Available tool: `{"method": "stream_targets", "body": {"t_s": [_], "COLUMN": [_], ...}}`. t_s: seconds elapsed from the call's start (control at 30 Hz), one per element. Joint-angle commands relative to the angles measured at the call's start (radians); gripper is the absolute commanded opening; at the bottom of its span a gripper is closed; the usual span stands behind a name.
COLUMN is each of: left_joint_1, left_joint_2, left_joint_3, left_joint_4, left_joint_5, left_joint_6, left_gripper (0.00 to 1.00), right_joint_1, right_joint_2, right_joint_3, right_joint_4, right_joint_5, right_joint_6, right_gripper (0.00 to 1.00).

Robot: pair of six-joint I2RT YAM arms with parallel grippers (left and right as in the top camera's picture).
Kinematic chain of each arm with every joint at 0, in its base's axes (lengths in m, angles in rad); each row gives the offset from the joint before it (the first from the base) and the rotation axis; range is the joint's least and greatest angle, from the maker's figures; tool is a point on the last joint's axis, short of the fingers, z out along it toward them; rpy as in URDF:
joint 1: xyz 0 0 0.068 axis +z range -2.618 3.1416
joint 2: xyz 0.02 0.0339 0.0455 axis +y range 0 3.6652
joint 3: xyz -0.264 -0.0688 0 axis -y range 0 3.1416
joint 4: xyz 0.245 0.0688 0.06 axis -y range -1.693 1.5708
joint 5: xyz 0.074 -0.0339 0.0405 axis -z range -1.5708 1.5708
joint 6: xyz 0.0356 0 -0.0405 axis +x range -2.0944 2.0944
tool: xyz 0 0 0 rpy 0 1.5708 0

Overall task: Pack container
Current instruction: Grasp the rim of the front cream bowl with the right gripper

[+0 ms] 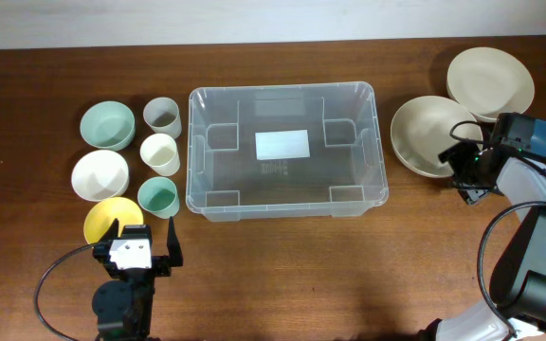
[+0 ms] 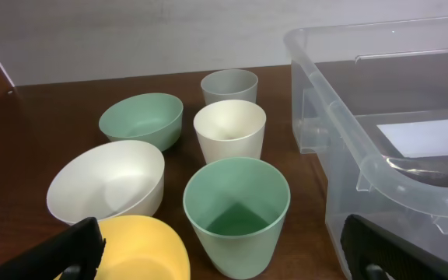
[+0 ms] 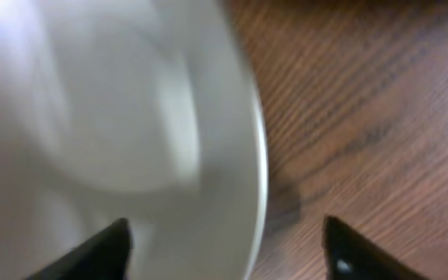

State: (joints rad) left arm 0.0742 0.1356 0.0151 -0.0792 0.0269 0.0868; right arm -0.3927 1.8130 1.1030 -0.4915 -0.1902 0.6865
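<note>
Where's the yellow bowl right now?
Overhead view: the yellow bowl sits at the left, next to the white bowl, partly under the left tool.

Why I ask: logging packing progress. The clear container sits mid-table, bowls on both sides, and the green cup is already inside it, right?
Not quite. The green cup stands outside, left of the container, which is empty; the overhead view shows it. The rest holds.

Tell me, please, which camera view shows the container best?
The overhead view: the whole container is visible, empty, with the white label on its base. The left wrist view shows only the left end and part of the label. The right wrist view shows none of it, only a pale bowl.
</note>
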Motion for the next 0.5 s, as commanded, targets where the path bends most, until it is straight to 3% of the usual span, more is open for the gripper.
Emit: {"method": "stream_targets", "body": {"t_s": [0.0,0.07,0.23,0.47], "left_joint_1": [-0.004,-0.004,-0.004,-0.004], "left_joint_2": [-0.001,-0.001,-0.001,-0.001], "left_joint_3": [-0.006,-0.006,-0.006,-0.006], "left_joint_4": [-0.001,-0.001,-0.001,-0.001], "left_joint_5": [0.008,0.008,0.008,0.008], "left_joint_6": [0.013,0.013,0.013,0.013], "left_gripper": [0.99,0.99,0.99,0.99], "right_joint_1": [0.006,0.006,0.006,0.006], "right_joint_2": [0.010,0.010,0.010,0.010], "right_joint_3": [-0.010,-0.009,-0.010,-0.010], "right_joint_4": [0.010,0.010,0.009,0.009], "right_joint_5": [0.019,0.019,0.019,0.019], "right_joint_6": [0.007,0.007,0.007,0.007], "right_gripper": [0.62,0.54,0.51,0.25]}}
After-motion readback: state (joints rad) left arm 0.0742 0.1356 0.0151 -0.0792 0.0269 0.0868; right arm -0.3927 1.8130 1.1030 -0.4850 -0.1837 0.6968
